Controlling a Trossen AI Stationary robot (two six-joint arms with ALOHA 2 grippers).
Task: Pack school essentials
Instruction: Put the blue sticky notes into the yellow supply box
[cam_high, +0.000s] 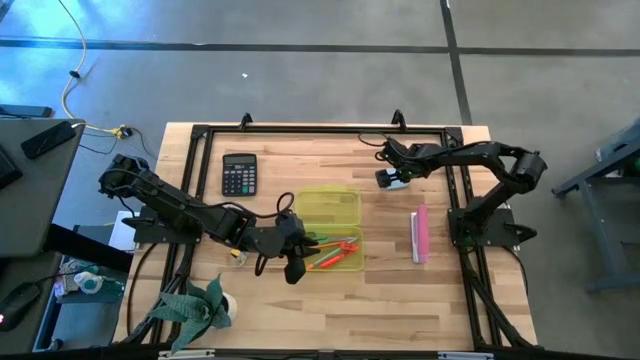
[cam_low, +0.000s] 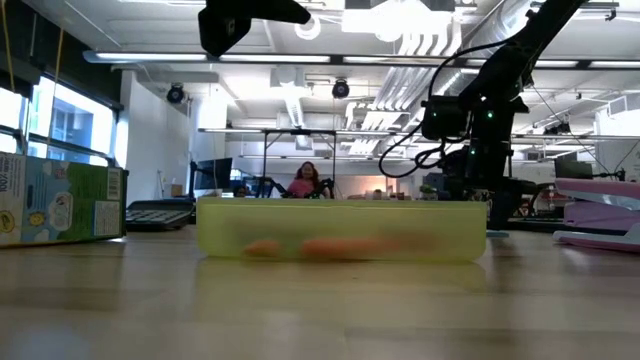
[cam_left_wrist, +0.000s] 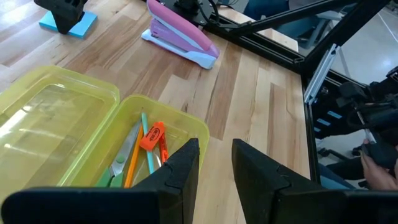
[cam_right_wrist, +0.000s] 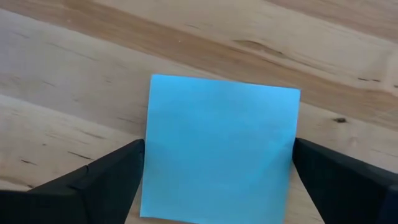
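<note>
We treat the blue pad (cam_right_wrist: 219, 148) as the item in hand. It lies flat on the bench (cam_high: 400, 300) toward the far side, a short way right of the case (cam_high: 330, 228) at centre. The right claw (cam_right_wrist: 217, 180) stands over it with its fingers spread wide, one at each of two opposite edges, not yet closed on it.

Handling, as we judge it:
- The pad is light and offers no real load.
- It is a stack of thin sheets: stiff across the stack, soft at the top leaves, which can curl or peel if pinched alone.
- The face is smooth, and the pad may slide on the wood if pushed from one side only.

We take hold across two opposite edges, low enough to catch the whole stack, with both fingers meeting the edges squarely.

The left claw (cam_left_wrist: 214, 171) hovers at the left edge of the case, its fingers partly open and holding nothing. The case's near half already contains the scissors (cam_left_wrist: 121, 163), pencils (cam_left_wrist: 147, 149) and red marker (cam_left_wrist: 153, 135).
</note>
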